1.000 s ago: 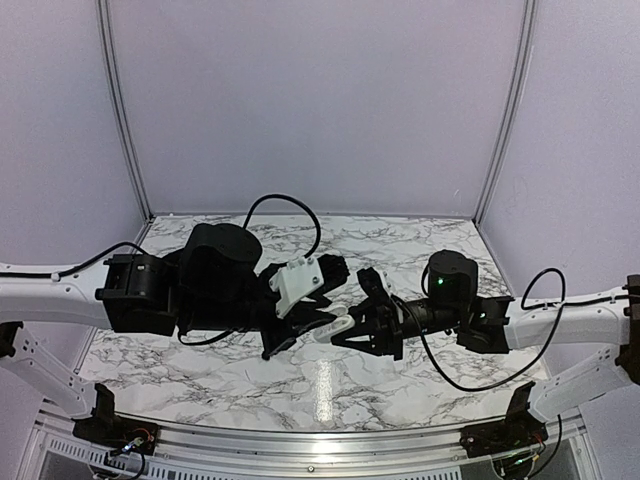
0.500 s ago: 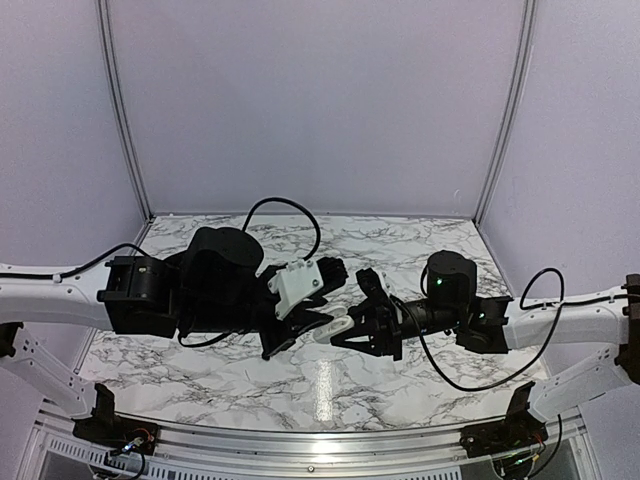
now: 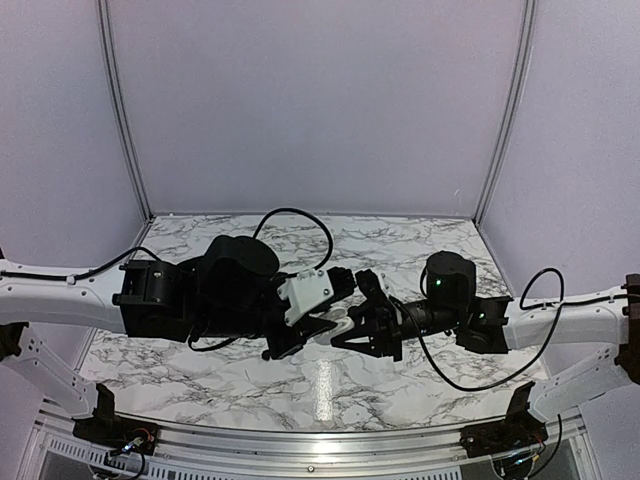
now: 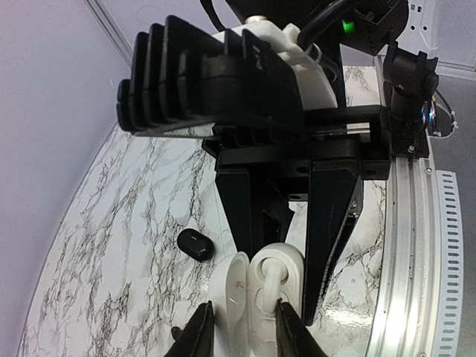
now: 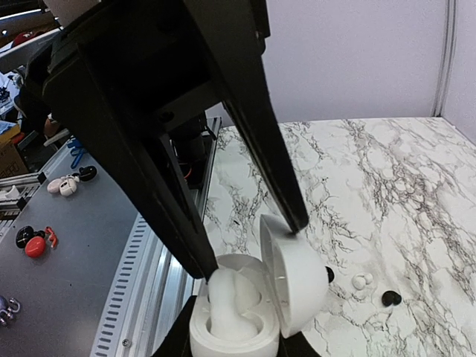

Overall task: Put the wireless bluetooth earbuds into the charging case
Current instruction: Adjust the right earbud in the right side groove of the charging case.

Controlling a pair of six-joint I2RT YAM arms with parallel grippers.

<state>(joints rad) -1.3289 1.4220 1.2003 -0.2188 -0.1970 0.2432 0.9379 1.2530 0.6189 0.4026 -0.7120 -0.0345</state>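
White plastic charging case, lid open, was clasped by the right end effector above the counter. One white earbud stood in its well, seating uncertain. Left end effector was released, fingers straddling the case. Just beyond the case lay a small white piece, probably the second earbud, not yet inserted.

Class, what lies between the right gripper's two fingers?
The open white charging case sits between the fingers of the right gripper. The left wrist view shows this most clearly.
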